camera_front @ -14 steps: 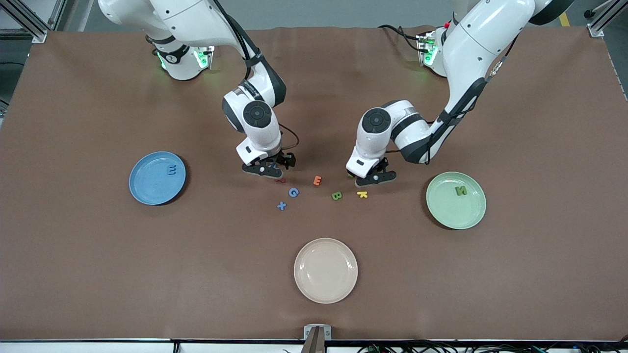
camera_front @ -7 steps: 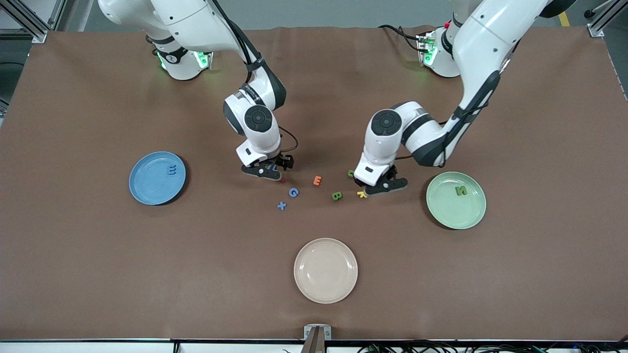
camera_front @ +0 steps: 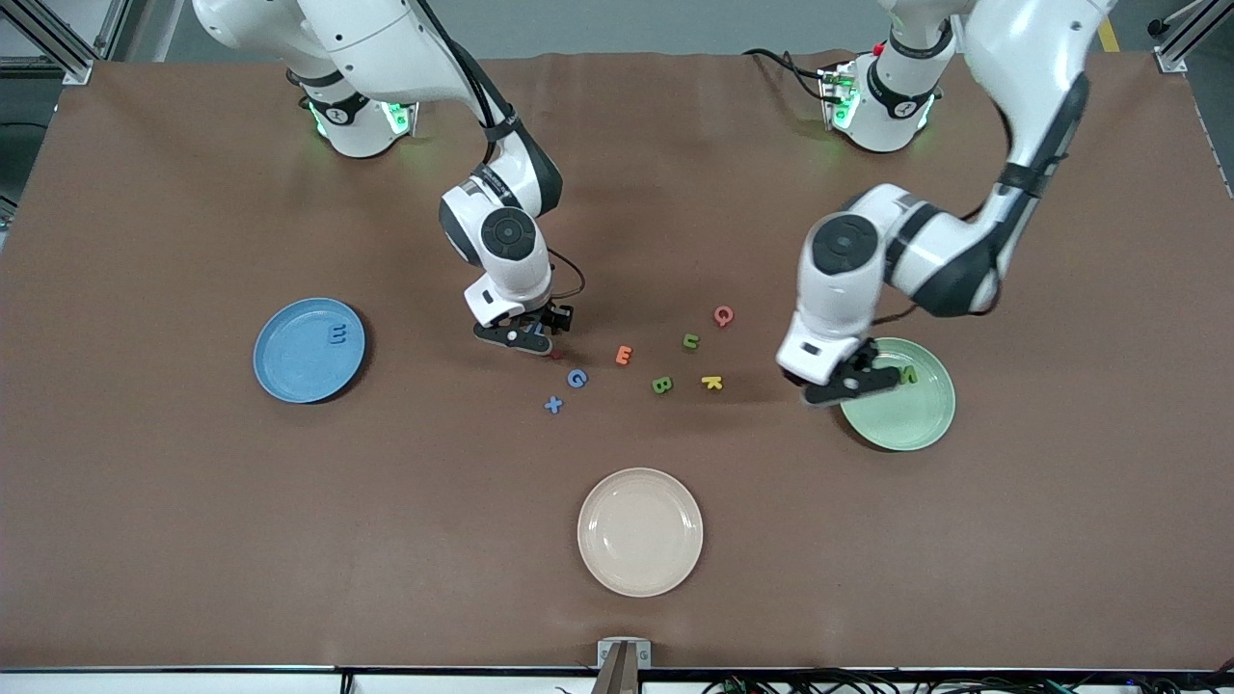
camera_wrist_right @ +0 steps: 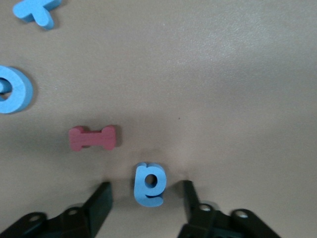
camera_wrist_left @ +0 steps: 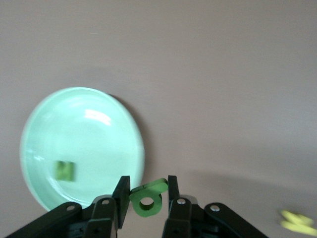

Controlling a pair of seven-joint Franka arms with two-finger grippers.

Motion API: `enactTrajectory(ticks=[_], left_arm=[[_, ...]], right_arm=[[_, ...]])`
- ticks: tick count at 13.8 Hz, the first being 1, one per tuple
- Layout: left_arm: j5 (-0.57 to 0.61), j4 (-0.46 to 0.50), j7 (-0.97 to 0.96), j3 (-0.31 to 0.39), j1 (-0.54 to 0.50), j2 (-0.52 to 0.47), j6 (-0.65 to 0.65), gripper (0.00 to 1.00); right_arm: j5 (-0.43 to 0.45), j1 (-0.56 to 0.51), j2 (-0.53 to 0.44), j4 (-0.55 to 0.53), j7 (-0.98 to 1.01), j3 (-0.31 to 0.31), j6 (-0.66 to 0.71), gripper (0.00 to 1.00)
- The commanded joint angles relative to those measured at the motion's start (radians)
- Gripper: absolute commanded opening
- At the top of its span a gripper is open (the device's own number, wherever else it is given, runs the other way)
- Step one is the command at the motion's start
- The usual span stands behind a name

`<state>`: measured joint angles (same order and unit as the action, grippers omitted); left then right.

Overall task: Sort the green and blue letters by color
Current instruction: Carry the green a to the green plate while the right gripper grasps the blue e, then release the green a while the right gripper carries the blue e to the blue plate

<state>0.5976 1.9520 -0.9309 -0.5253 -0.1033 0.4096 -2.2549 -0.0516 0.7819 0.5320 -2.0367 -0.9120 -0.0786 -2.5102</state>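
Left pincer (camera_wrist_left: 146, 191) gripping green letter (camera_wrist_left: 147, 199), right pincer (camera_wrist_right: 146, 198) open around blue letter (camera_wrist_right: 148, 184)

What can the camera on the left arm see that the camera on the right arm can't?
Only the left wrist view shows the green plate with a green letter lying on it, the left gripper shut on another green letter, and a yellow letter.

Only the right wrist view shows the right gripper with its fingers on either side of a blue letter, a red letter, and two more blue letters.

Both show the brown table.
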Motion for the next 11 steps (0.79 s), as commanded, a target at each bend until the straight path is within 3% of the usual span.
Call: enactTrajectory(ticks=[1, 4, 5, 8, 11], left_arm=[[-0.018, 0.054, 0.134, -0.008, -0.122, -0.014, -0.008, 0.01], [-0.016, 0.082, 0.185, -0.008, -0.199, 0.001, -0.022, 0.01], [-0.018, 0.087, 0.188, -0.008, -0.21, 0.023, -0.032, 0.01], [-0.016, 0.102, 0.188, -0.007, -0.248, 0.081, -0.103, 0.06], [-0.016, 0.119, 0.188, -0.007, -0.25, 0.093, -0.111, 0.12]], right_arm=[[-0.005, 0.01, -0.001, -0.019, -0.018, -0.009, 0.002, 0.42], [-0.004, 0.008, -0.001, -0.02, -0.019, -0.01, 0.004, 0.09], [-0.004, 0.005, -0.003, -0.02, -0.019, -0.012, 0.005, 0.03], [-0.004, -0.004, -0.021, -0.02, -0.016, -0.013, 0.02, 0.0], [0.007, -0.055, -0.102, -0.019, 0.027, -0.015, 0.135, 0.0]])
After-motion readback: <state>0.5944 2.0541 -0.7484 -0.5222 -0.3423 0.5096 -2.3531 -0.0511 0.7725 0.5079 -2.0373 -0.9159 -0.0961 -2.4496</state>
